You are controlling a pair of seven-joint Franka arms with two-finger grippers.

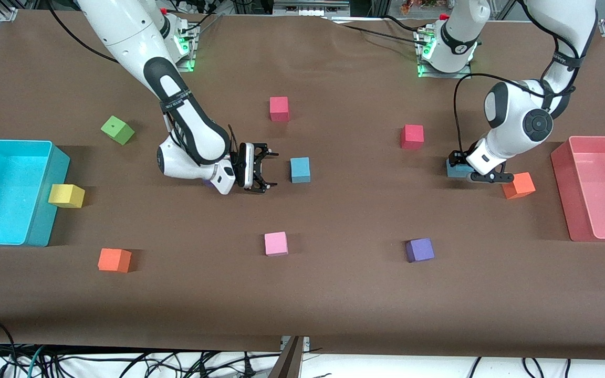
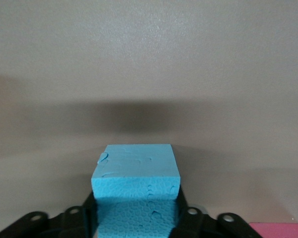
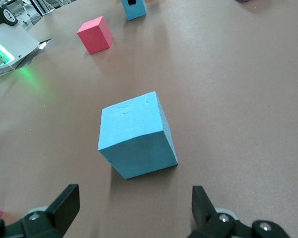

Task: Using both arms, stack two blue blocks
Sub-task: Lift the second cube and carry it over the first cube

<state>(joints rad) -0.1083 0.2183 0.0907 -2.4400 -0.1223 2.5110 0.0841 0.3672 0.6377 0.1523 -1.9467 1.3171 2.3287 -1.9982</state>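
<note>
No brand or label is readable. The left pincer is clamping 1 pitted cyan foam blue block on the bench near the orange cube. The right pincer, fingers apart, is hovering beside the other blue block mid-bench.

Both arms down low over the table, grippers at working height.

Left arm folded at the elbow, wrist pitched down; left gripper at the tabletop with both fingers pressed against a blue block. Right arm stretched out low, wrist turned level; right gripper spread wide, nothing between its fingers.
</note>
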